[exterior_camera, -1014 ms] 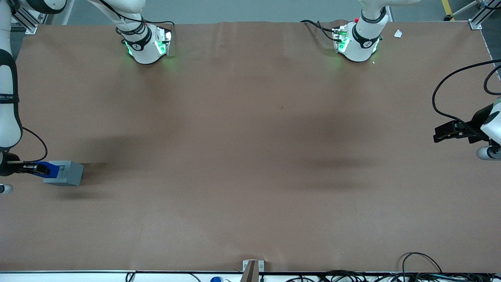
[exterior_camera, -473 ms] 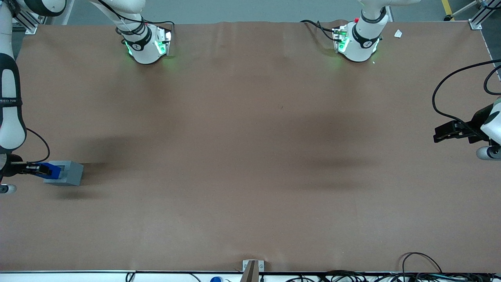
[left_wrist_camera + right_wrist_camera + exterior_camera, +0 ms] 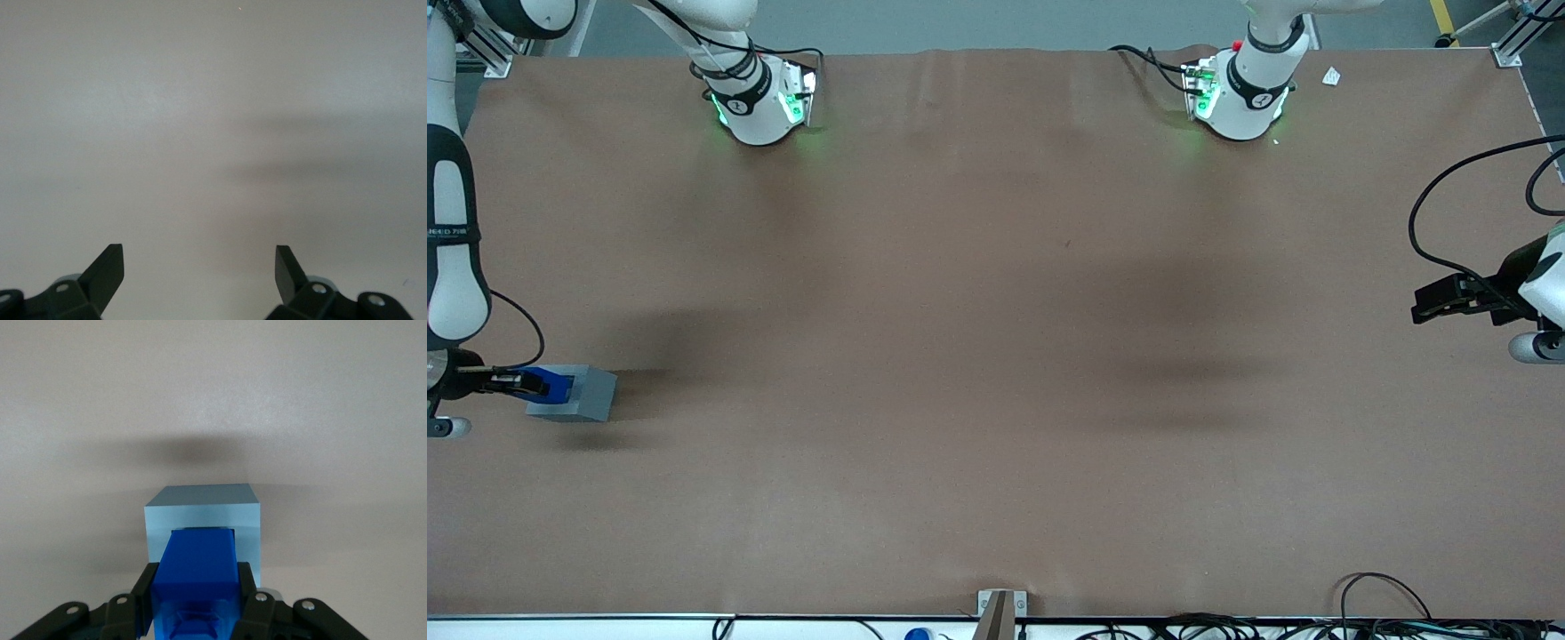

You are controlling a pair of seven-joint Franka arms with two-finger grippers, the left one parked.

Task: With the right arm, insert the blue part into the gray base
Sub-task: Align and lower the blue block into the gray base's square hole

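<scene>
Claw (image 3: 198, 600) grips blue part (image 3: 197, 577) atop gray base (image 3: 202, 510).

one blue part (image 3: 550, 383); one gray base (image 3: 585, 395); one gripper (image 3: 516, 383)

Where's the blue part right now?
The blue part is held in the gripper at the working arm's end of the table, its leading end over the gray base's top.
</scene>
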